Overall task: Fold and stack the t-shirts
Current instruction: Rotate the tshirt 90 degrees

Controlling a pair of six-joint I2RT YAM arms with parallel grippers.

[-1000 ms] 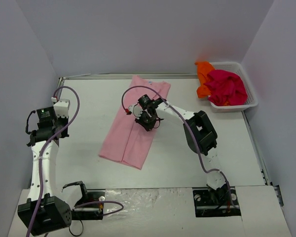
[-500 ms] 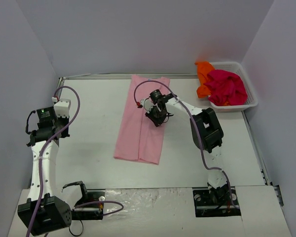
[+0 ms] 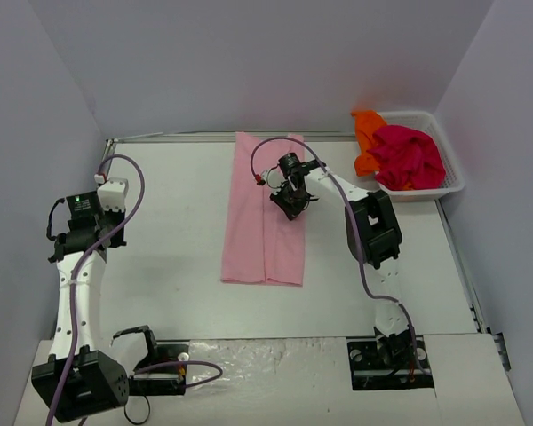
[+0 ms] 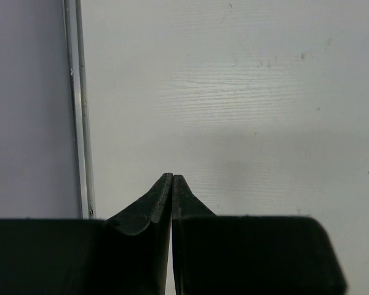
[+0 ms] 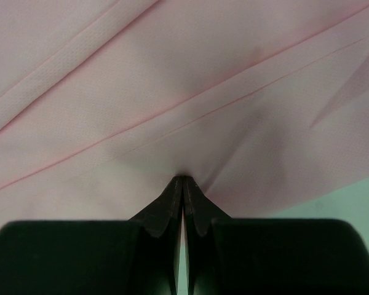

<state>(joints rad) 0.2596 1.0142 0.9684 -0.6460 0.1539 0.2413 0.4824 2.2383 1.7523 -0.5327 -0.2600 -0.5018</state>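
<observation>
Left gripper [image 4: 172, 178]: jaws together, empty, over the table [image 4: 264, 92]. Pink t-shirt [image 3: 253, 222]: long folded strip, mid-table; soft, light, likely to slide; best taken at hem corners. Right gripper [image 5: 183, 179]: jaws pinching its cloth. Magenta t-shirt [image 3: 409, 155] heaped in basket [image 3: 453, 184], far right

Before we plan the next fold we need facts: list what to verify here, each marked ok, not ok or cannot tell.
1. Right pincer shut on pink t-shirt, cloth puckering at its tips: ok.
2. Pink t-shirt flat, folded into a long strip on the table: ok.
3. Left pincer shut, empty, over bare table: ok.
4. Magenta t-shirt and orange t-shirt waiting in the basket: ok.
5. Hidden layers free of creases: cannot tell.
</observation>
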